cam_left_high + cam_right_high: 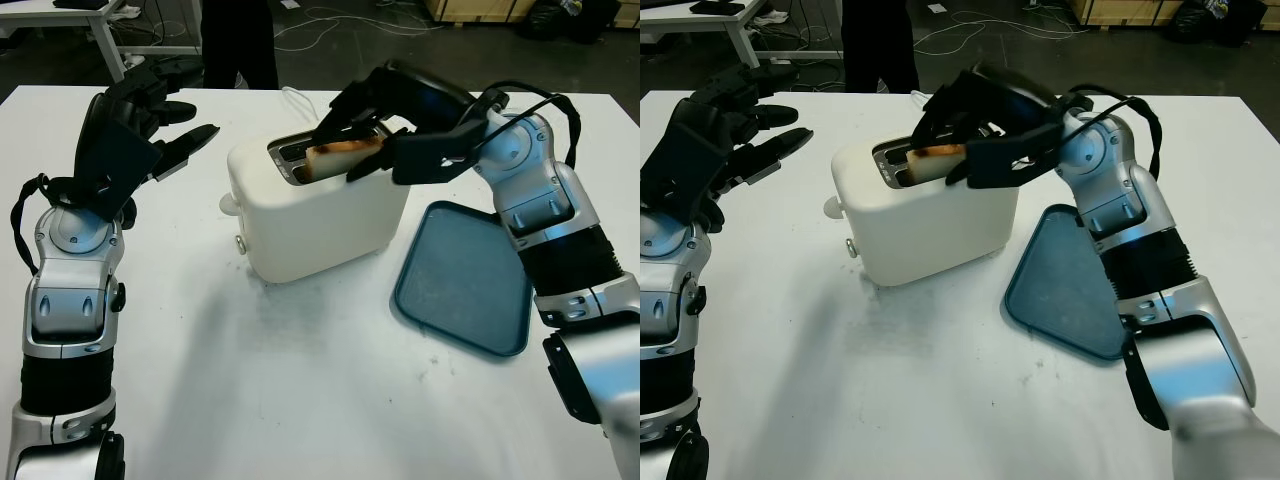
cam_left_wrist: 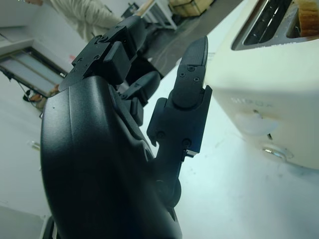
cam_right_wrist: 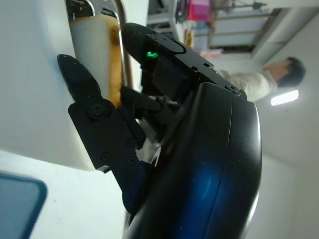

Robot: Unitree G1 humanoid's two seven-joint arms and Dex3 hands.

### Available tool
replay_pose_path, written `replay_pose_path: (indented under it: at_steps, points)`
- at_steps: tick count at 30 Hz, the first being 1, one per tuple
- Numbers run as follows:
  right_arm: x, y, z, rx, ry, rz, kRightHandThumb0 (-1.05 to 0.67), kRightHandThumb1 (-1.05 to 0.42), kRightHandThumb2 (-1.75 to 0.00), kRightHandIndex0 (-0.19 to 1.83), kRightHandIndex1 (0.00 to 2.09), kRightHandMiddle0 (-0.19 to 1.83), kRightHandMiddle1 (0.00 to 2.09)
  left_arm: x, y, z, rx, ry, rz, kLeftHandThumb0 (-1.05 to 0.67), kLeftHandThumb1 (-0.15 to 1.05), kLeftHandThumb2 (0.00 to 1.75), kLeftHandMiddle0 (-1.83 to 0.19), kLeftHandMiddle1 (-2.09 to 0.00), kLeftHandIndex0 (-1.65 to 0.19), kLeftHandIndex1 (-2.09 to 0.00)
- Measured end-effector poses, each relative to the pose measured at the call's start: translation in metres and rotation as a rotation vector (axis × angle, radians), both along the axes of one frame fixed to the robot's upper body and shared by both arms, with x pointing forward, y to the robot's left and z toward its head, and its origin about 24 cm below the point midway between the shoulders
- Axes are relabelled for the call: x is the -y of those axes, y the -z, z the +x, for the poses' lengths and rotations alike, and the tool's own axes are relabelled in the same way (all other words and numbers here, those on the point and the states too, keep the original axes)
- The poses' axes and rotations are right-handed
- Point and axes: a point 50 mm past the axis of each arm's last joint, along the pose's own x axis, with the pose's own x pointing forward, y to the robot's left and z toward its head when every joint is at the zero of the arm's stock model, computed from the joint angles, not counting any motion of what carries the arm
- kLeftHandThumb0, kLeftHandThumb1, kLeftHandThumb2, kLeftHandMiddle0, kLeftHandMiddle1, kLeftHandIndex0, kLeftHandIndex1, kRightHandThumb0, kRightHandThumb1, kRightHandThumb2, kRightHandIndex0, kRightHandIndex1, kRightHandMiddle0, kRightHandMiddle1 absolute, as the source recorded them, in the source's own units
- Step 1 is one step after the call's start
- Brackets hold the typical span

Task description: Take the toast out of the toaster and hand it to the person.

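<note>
Cream plastic is what I'm seeing first from the left eye: one toaster sitting mid-table, with one slice of toast sticking up out of its nearer slot. My right hand is reaching over the toaster's top and has its open fingers around the toast, the slice partly raised and tilted but its lower end inside the slot. My left hand is hovering off the toaster's other side, well apart from it, holding nothing. One blue tray is lying on the white table just beside the toaster, under my right forearm. Beyond the far table edge a person's dark legs are standing.

From the right eye I'm getting the same layout: the toast between the right hand's open fingers, the tray flat beside the toaster.

In the left wrist view, the open left hand is hanging near the toaster's side wall, not touching it; two slots are showing on top.

In the right wrist view, a black finger is beside the toast's pale face while others are beyond its browned edge. A person in a light top is standing beyond.
</note>
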Motion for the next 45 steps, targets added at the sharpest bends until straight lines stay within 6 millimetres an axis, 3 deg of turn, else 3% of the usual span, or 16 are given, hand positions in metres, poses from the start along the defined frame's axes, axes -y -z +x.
replay_pose_path:
  at_steps: [9, 25, 36, 41, 43, 45]
  points:
    - [-0.002, 0.004, 0.001, 0.112, 0.024, -0.059, -0.25, -0.63, -0.01, 0.79, 0.78, 1.00, 0.04, 0.000, 0.000, 0.000, 0.000, 0.000, 0.000, -0.34, 0.92, 0.01, -0.25, -0.85, -0.43, -0.38]
    - [-0.003, 0.008, 0.006, 0.119, 0.038, -0.118, -0.37, -0.67, 0.00, 0.81, 0.62, 0.99, 0.01, 0.000, 0.000, 0.000, 0.001, 0.001, 0.001, -0.35, 0.92, 0.02, -0.24, -0.84, -0.42, -0.38]
    - [-0.004, 0.010, 0.008, 0.050, 0.032, -0.136, -0.40, -0.69, 0.00, 0.86, 0.69, 1.03, 0.02, 0.000, 0.001, 0.000, 0.000, 0.001, 0.000, -0.35, 0.92, 0.02, -0.23, -0.84, -0.42, -0.38]
    - [-0.006, 0.012, 0.008, 0.014, 0.024, -0.149, -0.35, -0.70, 0.00, 0.98, 0.80, 1.16, 0.09, 0.000, 0.001, 0.000, -0.003, 0.000, 0.001, -0.35, 0.92, 0.02, -0.24, -0.84, -0.42, -0.38]
    - [-0.006, 0.012, 0.008, 0.013, 0.018, -0.152, -0.36, -0.69, 0.00, 0.99, 1.03, 1.24, 0.21, 0.000, 0.001, 0.000, -0.003, 0.000, 0.001, -0.35, 0.92, 0.02, -0.24, -0.83, -0.42, -0.38]
    - [-0.006, 0.014, 0.007, 0.028, -0.005, -0.156, -0.43, -0.69, 0.00, 0.97, 1.42, 1.03, 0.97, 0.000, 0.001, 0.000, -0.001, 0.000, 0.001, -0.35, 0.92, 0.02, -0.24, -0.83, -0.42, -0.38]
